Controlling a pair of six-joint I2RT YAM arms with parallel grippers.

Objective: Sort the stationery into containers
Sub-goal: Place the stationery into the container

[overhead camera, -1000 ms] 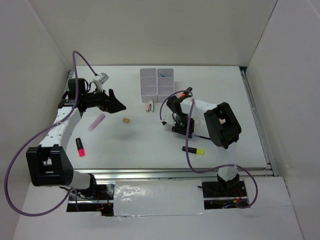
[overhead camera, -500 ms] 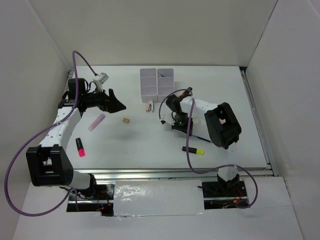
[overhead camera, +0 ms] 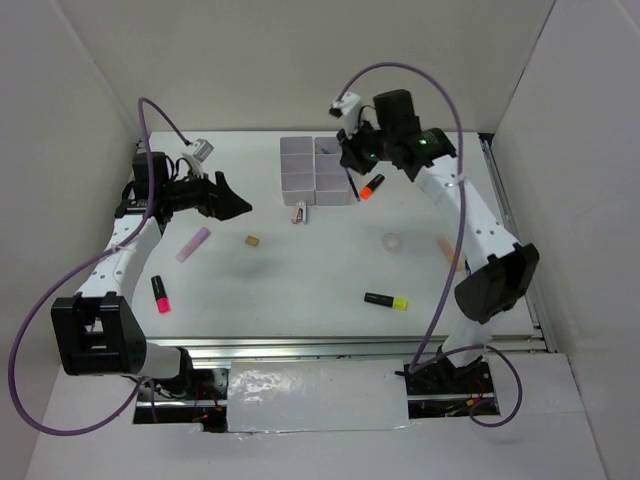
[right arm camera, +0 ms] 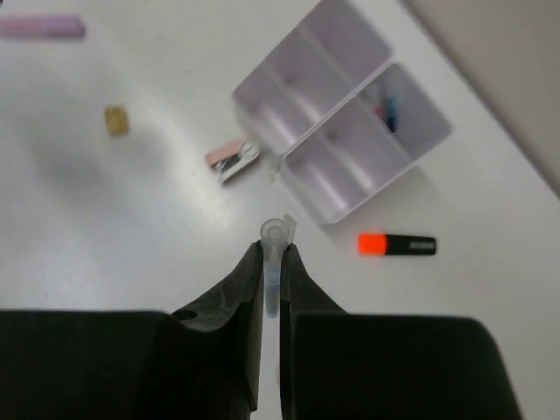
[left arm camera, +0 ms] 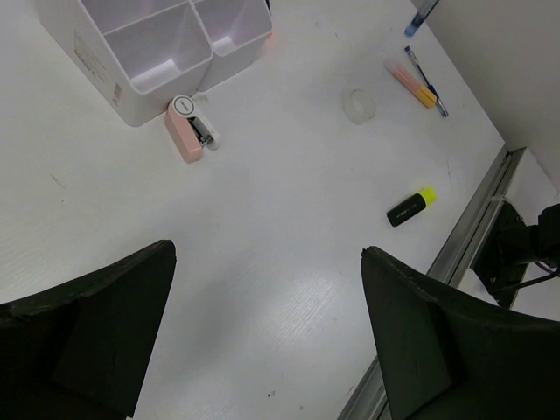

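Note:
The right wrist view shows my right gripper (right arm camera: 272, 249) shut on a thin blue pen (right arm camera: 272, 280) with a clear cap, held high over the table beside the white containers (right arm camera: 394, 179). From above, the right gripper (overhead camera: 352, 165) hangs at the right side of the containers (overhead camera: 300, 182). One bin holds pens (right arm camera: 388, 109). An orange-and-black highlighter (overhead camera: 371, 186) lies just right of the bins. My left gripper (overhead camera: 237, 205) is open and empty at the left. A tan eraser (overhead camera: 253, 241), a pink marker (overhead camera: 193, 244), a tape ring (overhead camera: 393, 241) and a yellow-and-black highlighter (overhead camera: 386, 300) lie scattered.
A small pink stapler-like item (overhead camera: 298, 212) lies just in front of the bins. A pink-and-black highlighter (overhead camera: 159, 293) sits near the left arm. A pink marker and a blue pen (left arm camera: 416, 80) lie at the right. White walls enclose the table; a metal rail (overhead camera: 360, 343) runs along the near edge.
My right gripper closed on the pen at mid-table, then rose and swung back to the containers' right side. The left arm has barely moved.

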